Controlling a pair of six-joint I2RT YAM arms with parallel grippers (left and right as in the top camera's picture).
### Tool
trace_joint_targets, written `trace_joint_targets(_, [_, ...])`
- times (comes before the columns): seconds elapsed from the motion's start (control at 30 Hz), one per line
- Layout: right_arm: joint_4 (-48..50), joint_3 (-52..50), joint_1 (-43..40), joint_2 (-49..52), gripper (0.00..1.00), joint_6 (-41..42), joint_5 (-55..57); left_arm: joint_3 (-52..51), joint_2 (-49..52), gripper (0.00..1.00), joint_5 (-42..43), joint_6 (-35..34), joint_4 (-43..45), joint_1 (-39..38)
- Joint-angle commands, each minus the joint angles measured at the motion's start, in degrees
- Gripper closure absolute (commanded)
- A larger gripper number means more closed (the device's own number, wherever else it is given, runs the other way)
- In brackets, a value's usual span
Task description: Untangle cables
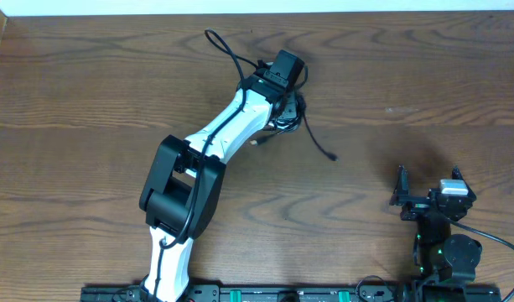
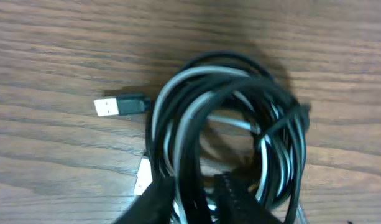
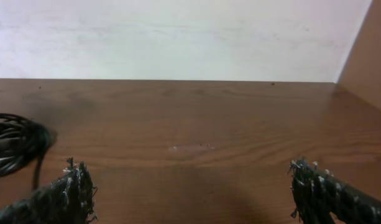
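Brown wood-grain bench (image 1: 424, 75) filled the overhead view, with a pale wall (image 3: 178, 37) behind it in the right wrist view. On it the cables (image 1: 295, 115) lay toward the far middle, gathered in one small coil under the tip of the outstretched left arm. From above, one black tail (image 1: 319, 144) trailed out toward the bench centre and another (image 1: 225, 50) stuck out to the left.

Seen from the left wrist camera, the coil was a tight ring of black strands with pale ones wound among them. A silver-tipped black plug (image 2: 119, 105) poked free on one side, and a white plug (image 2: 142, 176) sat at the lower rim.

Around several strands at the coil's near edge stood the left end effector (image 2: 193, 190), its jaws narrow. Whether they actually pinched the strands could not be told.

Well apart at the near right corner, the right end effector (image 3: 196, 190) was spread wide and held nothing.

By my judgement the job was barely begun. No cord lay separate and the ring was intact, so nearly all the pulling apart and laying out remained.
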Motion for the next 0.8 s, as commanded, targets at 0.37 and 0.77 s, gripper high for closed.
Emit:
trace_joint_targets(0.37, [-0.2,-0.1,0.3,-0.3,0.01,0.8,0.1,0.2,-1.6,0.92,24.0,18.4,-6.0,10.3])
trace_joint_targets(0.77, [-0.2,-0.1,0.3,-0.3,0.01,0.8,0.1,-1.7,-1.6,0.93,29.5,22.1,-11.5,17.2])
